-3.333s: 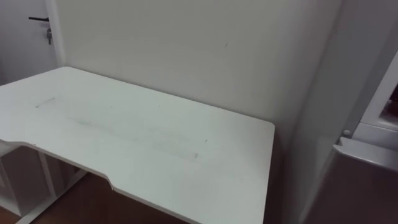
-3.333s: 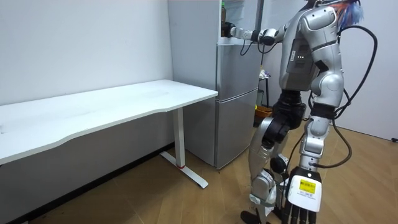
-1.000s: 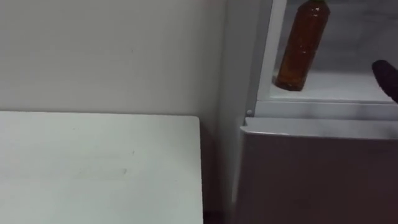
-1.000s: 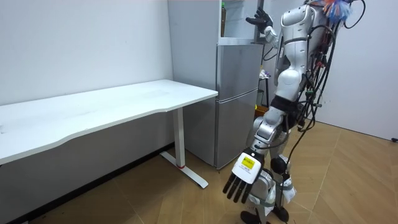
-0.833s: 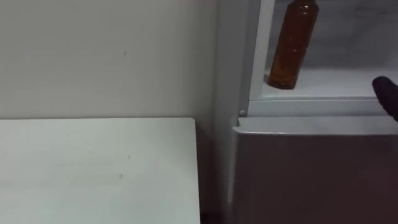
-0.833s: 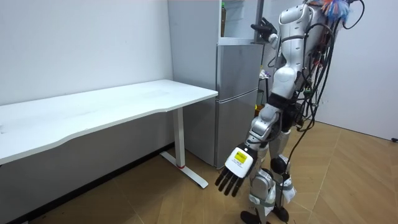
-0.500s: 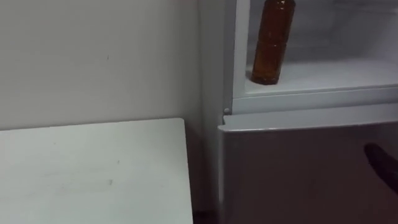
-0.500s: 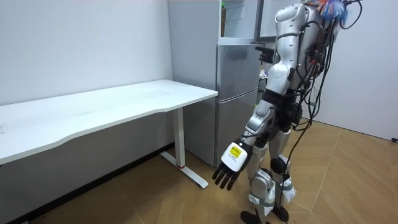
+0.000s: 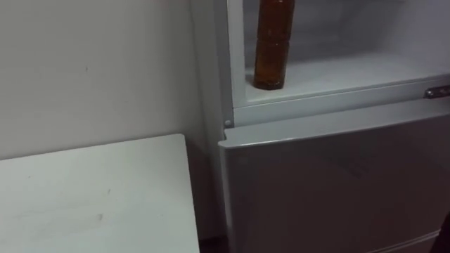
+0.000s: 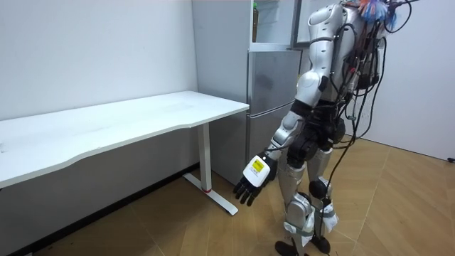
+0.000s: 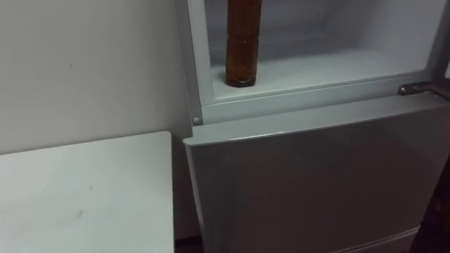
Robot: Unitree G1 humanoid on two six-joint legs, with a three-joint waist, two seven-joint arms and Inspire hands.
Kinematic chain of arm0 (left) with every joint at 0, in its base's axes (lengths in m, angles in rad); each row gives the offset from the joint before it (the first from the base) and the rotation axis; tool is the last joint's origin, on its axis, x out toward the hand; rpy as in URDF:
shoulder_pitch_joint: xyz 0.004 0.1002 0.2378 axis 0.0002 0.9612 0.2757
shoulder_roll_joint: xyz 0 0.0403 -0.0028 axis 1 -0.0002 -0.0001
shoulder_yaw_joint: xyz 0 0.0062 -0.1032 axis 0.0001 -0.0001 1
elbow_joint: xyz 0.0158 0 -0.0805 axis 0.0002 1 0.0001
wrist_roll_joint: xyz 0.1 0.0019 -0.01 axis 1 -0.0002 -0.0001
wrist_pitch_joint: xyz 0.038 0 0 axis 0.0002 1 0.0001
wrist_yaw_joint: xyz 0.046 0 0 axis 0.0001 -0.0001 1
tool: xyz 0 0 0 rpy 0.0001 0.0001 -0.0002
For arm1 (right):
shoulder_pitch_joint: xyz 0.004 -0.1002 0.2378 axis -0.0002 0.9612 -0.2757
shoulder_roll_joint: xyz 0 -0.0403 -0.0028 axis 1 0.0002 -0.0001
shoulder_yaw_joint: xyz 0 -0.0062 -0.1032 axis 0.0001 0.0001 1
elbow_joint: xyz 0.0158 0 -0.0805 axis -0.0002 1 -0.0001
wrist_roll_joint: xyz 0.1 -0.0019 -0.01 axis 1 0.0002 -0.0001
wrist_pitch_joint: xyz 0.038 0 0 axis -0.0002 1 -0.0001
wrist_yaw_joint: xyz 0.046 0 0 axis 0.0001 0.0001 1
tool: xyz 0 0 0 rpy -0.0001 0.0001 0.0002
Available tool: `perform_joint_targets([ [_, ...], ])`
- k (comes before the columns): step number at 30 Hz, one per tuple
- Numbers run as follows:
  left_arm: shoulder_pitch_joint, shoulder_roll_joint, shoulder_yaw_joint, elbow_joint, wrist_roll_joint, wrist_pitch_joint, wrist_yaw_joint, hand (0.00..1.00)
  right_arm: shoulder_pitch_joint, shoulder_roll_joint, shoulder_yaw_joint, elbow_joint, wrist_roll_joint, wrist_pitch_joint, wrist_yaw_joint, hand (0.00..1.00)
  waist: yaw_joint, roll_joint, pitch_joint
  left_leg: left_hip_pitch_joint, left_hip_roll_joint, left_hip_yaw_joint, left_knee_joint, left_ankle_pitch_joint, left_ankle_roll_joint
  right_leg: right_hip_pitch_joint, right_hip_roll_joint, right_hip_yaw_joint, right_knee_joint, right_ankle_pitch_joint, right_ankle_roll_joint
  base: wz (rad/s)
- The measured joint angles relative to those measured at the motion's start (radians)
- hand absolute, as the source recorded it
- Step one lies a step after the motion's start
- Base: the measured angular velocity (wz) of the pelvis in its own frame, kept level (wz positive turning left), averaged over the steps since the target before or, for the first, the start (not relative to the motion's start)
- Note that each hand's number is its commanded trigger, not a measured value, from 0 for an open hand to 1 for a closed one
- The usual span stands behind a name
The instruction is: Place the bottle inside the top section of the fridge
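since the amber-brown plastic bottle (image 9: 273,42) already stands upright on the white upper fridge shelf (image 9: 351,74), it sits well above both hands: left hand (image 10: 249,186) hangs low, loosely spread, empty; right hand (image 11: 441,211) looks nearer, state can't tell.

Seen from my head, the light is dim and grey. The brightest patch is the white inside of the upper fridge compartment (image 9: 344,70), far right, where the bottle (image 9: 273,42) glows amber. Dark shadow fills the gap between the table (image 9: 91,204) and the fridge. The room view is bright and evenly lit, with soft shade under the table.
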Motion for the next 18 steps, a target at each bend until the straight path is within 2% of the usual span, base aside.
perform_joint_targets([
  [5,0.005,0.0,0.02,-0.009,-0.001,0.0,0.0,0.0,0.002,0.0,-0.09,0.072,-0.012,0.0,-0.08,0.0,-0.007,-0.008,-0.0007,-0.001,0.0,0.0,0.0,0.0,0.0,-0.002,0.0,-0.001,0.001,0.0,0.0,0.0],
  [9,0.008,0.015,0.031,-0.02,-0.001,-0.004,-0.001,0.0,-0.011,-0.009,-0.188,0.112,-0.01,0.0,-0.146,0.0,-0.021,-0.022,0.0011,0.0,0.0,0.001,-0.001,0.0,0.0,-0.002,0.0,-0.001,0.002,-0.001,0.0,-0.01],
  [14,0.013,0.018,0.085,-0.02,0.0,-0.009,-0.008,0.0,-0.01,-0.014,-0.294,0.122,-0.016,-0.001,-0.211,0.0,-0.038,-0.034,0.0026,0.004,-0.001,0.005,-0.005,0.0,0.0,-0.002,0.0,0.004,0.005,-0.002,0.002,-0.02],
  [18,0.03,0.023,0.128,-0.02,0.0,-0.009,-0.019,0.0,-0.037,-0.077,-0.367,0.175,-0.009,0.0,-0.27,0.0,-0.05,-0.039,0.004,0.002,-0.003,0.004,-0.007,0.0,0.001,-0.005,-0.001,0.002,0.005,-0.004,0.003,0.0],
])
